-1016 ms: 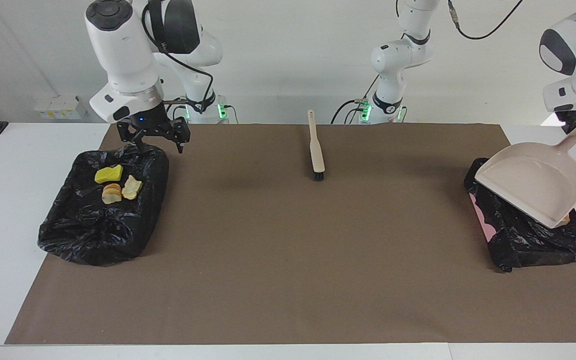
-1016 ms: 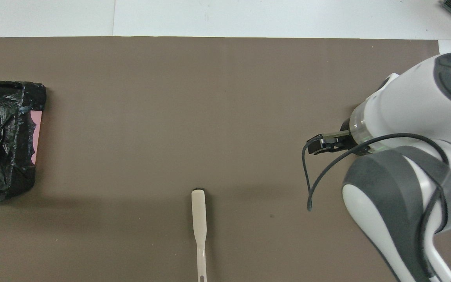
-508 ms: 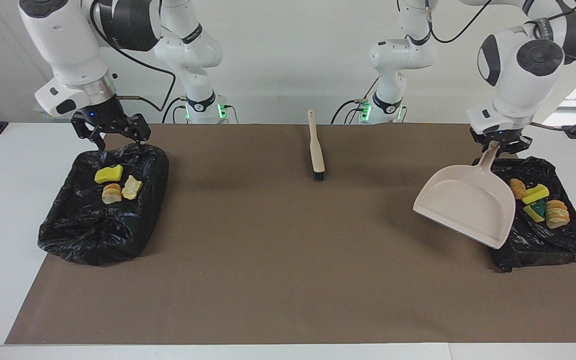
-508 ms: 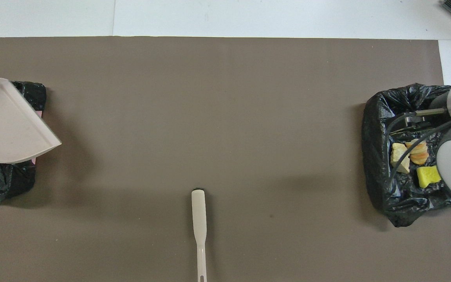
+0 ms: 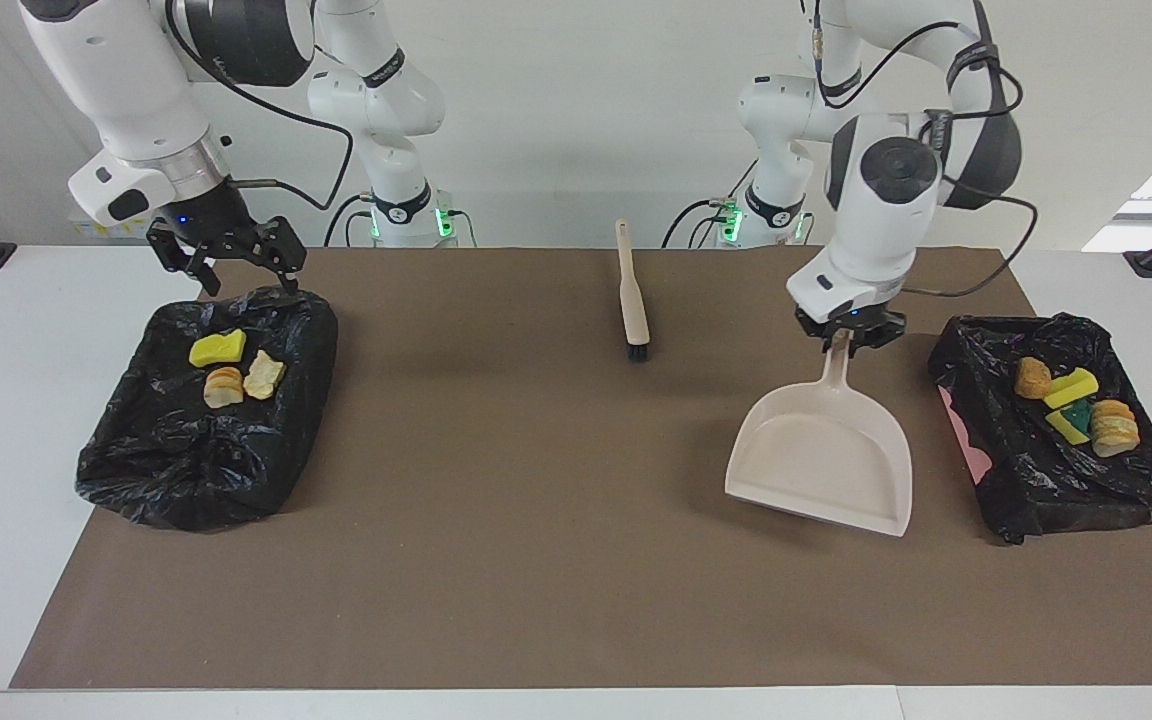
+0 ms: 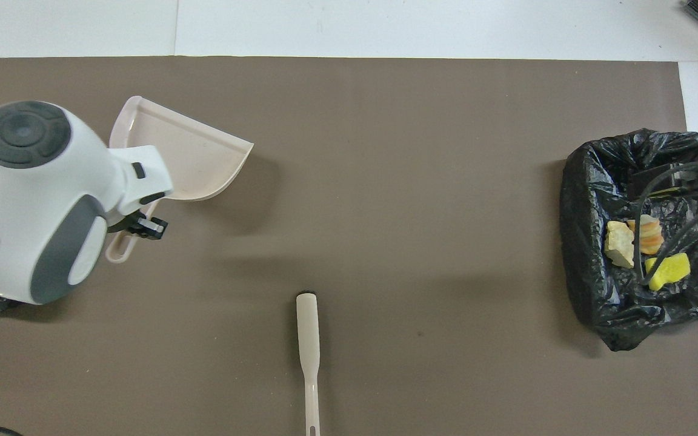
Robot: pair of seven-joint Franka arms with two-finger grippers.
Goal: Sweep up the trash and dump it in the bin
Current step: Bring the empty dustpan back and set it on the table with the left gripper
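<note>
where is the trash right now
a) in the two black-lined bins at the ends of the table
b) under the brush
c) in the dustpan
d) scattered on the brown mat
a: the trash lies in the black-lined bin at the left arm's end and in the bin at the right arm's end, while the dustpan in the left gripper shows empty and the brown mat shows no pieces.

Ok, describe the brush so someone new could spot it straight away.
On the brown paper mat, look midway between the two black bag-lined bins, near the robots' edge. The slim beige brush with black bristles lies there alone, unlike the broad beige dustpan.
</note>
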